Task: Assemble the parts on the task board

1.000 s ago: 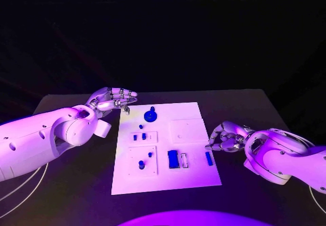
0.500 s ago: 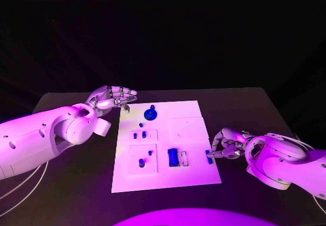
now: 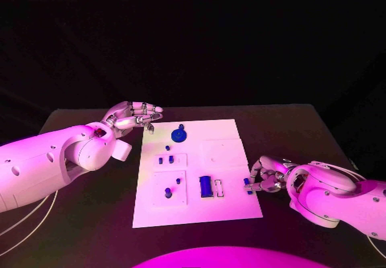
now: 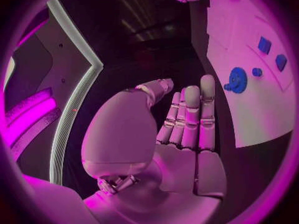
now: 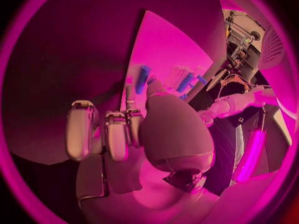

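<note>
Board (image 3: 221, 206) in the middle of the table (image 3: 80, 234), right hand (image 3: 265, 176) at its right edge, fingers curled at a blue bar (image 3: 247, 185), grip unclear, left hand (image 3: 133, 116) at the far-left corner, fingers straight and together, holding nothing

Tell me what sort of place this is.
Probably a robot test or demo bench: a white task board with small blue parts on a black table, dark surroundings, coloured light, and a silver robot hand at each side.

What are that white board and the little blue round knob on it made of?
The flat white task board looks like matte plastic or painted sheet: smooth, no glare; I can't tell which. The round blue knob part looks like moulded plastic, with its even colour and toothed rim.
</note>
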Controlling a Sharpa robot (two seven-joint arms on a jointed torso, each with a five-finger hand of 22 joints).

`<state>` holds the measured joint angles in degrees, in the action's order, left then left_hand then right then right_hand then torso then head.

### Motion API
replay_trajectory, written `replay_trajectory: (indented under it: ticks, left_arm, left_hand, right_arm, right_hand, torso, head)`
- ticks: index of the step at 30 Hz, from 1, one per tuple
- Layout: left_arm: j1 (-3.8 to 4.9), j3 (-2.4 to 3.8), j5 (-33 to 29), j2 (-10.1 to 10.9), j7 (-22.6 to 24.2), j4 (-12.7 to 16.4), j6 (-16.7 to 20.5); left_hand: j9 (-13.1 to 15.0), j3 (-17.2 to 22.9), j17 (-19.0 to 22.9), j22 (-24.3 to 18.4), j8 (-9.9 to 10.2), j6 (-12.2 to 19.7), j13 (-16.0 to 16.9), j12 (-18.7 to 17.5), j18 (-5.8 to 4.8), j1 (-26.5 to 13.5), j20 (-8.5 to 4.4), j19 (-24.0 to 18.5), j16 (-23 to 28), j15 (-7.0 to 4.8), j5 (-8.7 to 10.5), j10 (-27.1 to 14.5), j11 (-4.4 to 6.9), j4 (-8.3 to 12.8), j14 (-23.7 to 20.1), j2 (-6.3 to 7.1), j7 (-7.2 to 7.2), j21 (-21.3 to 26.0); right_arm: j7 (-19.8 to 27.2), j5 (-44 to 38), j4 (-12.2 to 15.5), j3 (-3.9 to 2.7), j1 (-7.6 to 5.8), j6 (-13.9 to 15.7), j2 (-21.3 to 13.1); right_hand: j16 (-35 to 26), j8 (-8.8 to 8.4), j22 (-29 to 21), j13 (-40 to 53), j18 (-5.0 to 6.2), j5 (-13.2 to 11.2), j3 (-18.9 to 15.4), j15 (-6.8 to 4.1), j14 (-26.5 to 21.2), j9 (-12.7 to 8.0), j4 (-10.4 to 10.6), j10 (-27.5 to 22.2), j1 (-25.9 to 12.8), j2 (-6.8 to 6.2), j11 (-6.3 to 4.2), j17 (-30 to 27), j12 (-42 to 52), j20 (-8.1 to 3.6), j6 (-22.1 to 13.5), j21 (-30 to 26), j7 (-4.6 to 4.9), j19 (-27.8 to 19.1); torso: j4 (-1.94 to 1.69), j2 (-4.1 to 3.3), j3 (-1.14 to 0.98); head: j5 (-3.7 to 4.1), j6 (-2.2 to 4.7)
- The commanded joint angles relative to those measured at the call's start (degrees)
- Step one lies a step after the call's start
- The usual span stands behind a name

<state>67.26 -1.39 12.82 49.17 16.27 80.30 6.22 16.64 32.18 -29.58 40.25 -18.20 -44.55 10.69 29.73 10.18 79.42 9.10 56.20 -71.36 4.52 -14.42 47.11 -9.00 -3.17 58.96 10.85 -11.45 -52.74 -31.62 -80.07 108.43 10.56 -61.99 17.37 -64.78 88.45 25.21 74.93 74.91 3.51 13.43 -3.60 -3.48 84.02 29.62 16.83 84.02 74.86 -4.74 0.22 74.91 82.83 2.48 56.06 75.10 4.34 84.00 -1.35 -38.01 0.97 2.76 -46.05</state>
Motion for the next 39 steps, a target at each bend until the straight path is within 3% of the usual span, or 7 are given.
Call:
replay_trajectory:
  ticks: [1, 11, 13, 20, 23, 28, 39]
  left_arm:
    - [0.02, 0.03, -0.35, -0.07, 0.54, 0.12, -0.63]
    - [0.02, 0.03, -0.35, 0.01, 0.53, 0.14, -0.66]
    - [0.02, 0.03, -0.35, 0.02, 0.54, 0.15, -0.66]
    - [0.02, 0.03, -0.35, 0.08, 0.54, 0.21, -0.64]
    - [0.02, 0.03, -0.35, 0.15, 0.53, 0.26, -0.62]
    - [0.02, 0.03, -0.35, 0.26, 0.52, 0.29, -0.57]
    - [0.02, 0.03, -0.35, 0.28, 0.51, 0.36, -0.59]
  left_hand:
    - [-0.09, 0.06, 0.08, -0.05, -0.17, 0.35, 0.02, 0.18, 0.44, -0.54, 0.44, -0.10, -0.33, -0.08, -0.26, -0.42, -0.07, -0.28, -0.43, -0.11, -1.54, 0.20]
    - [-0.09, 0.06, 0.08, -0.05, -0.17, 0.35, 0.02, 0.18, 0.44, -0.54, 0.44, -0.10, -0.33, -0.08, -0.26, -0.42, -0.07, -0.28, -0.43, -0.11, -1.54, 0.20]
    - [-0.09, 0.06, 0.08, -0.05, -0.17, 0.35, 0.02, 0.18, 0.44, -0.54, 0.44, -0.10, -0.33, -0.08, -0.26, -0.42, -0.07, -0.28, -0.43, -0.11, -1.54, 0.20]
    - [-0.09, 0.06, 0.08, -0.05, -0.17, 0.35, 0.02, 0.18, 0.44, -0.54, 0.44, -0.10, -0.33, -0.08, -0.26, -0.42, -0.07, -0.28, -0.43, -0.11, -1.54, 0.20]
    - [-0.10, 0.11, 0.13, -0.12, -0.34, 0.46, 0.02, 0.35, 0.45, -0.57, 0.45, -0.09, -0.39, -0.07, -0.26, -0.55, -0.08, -0.36, -0.49, -0.10, -1.54, 0.28]
    - [-0.10, 0.11, 0.13, -0.12, -0.34, 0.46, 0.02, 0.35, 0.45, -0.57, 0.45, -0.09, -0.39, -0.07, -0.26, -0.55, -0.08, -0.36, -0.49, -0.10, -1.54, 0.28]
    - [-0.10, 0.11, 0.13, -0.12, -0.34, 0.46, 0.02, 0.35, 0.45, -0.57, 0.45, -0.09, -0.39, -0.07, -0.26, -0.55, -0.08, -0.36, -0.49, -0.10, -1.54, 0.28]
  right_arm:
    - [-0.54, -1.06, -0.37, 0.03, 0.40, -1.41, 0.60]
    - [-1.05, -1.93, -1.81, 0.03, 1.53, -1.83, 2.51]
    - [-1.20, -2.29, -2.02, 0.03, 1.61, -1.98, 2.72]
    - [-2.14, -3.15, -2.28, 0.04, 1.73, -2.31, 3.17]
    - [-2.81, -2.95, -1.95, 0.04, 1.74, -1.64, 3.19]
    - [-3.33, -0.37, -0.85, 0.03, 1.63, 0.15, 3.00]
    - [-3.08, 6.86, 2.01, 0.00, -0.60, 3.89, 3.12]
  right_hand:
    - [0.14, -0.25, 10.49, 9.95, -0.80, -0.01, 0.32, -0.03, 5.15, 0.04, -0.06, 2.22, -0.67, -0.04, -0.12, 10.95, -0.21, 0.24, 0.46, 0.05, 0.04, 1.89]
    - [0.18, -0.81, 10.63, 10.06, -0.81, 0.13, 2.69, -0.46, 5.18, 0.00, -0.61, 2.30, 2.80, 0.37, -0.60, 11.09, -0.17, -0.12, 1.01, 0.09, -0.47, 1.96]
    - [0.15, -1.33, 10.70, 10.05, -0.83, 0.34, 5.60, -0.70, 5.17, -0.20, -1.04, 2.26, 6.20, 0.43, -0.86, 11.05, -0.26, -0.35, 1.26, 0.12, -0.74, 1.99]
    - [0.16, -2.30, 11.02, 10.23, -0.87, 0.29, 18.80, -0.97, 5.19, -0.28, -2.07, 2.31, 10.98, -3.36, -1.22, 11.17, -0.33, -0.75, 3.10, 0.08, -1.15, 2.09]
    - [0.13, -1.86, 11.19, 10.24, -0.88, 0.14, 25.28, -1.09, 5.18, 0.54, -4.05, 2.33, 10.13, -4.75, -1.27, 11.13, -0.44, -0.85, 3.38, 0.07, -1.12, 2.14]
    - [0.13, -0.24, 11.44, 10.33, -0.90, -0.15, 34.07, -1.05, 5.20, 3.19, -8.55, 2.53, 4.49, -6.11, -1.01, 11.20, -0.47, -0.73, 2.03, 0.01, -1.10, 2.24]
    - [0.22, 0.33, 11.60, 10.56, -0.95, -0.26, 37.07, -1.07, 5.26, 4.48, -9.83, 2.75, -0.65, -5.88, -1.25, 11.46, -0.20, -0.79, 1.12, 0.23, -1.11, 2.39]
  torso:
    - [-0.01, -0.02, -0.05]
    - [0.00, 0.02, -0.03]
    - [0.00, 0.04, -0.03]
    - [-0.03, 0.02, 0.00]
    - [-0.04, 0.02, -0.01]
    - [0.01, 0.03, -0.03]
    - [0.00, 0.01, 0.01]
  head:
    - [-0.04, -0.04]
    - [-0.04, -0.16]
    - [-0.09, -0.13]
    - [-0.11, -0.09]
    - [-0.16, -0.01]
    - [-0.31, 0.01]
    - [-0.31, 0.04]
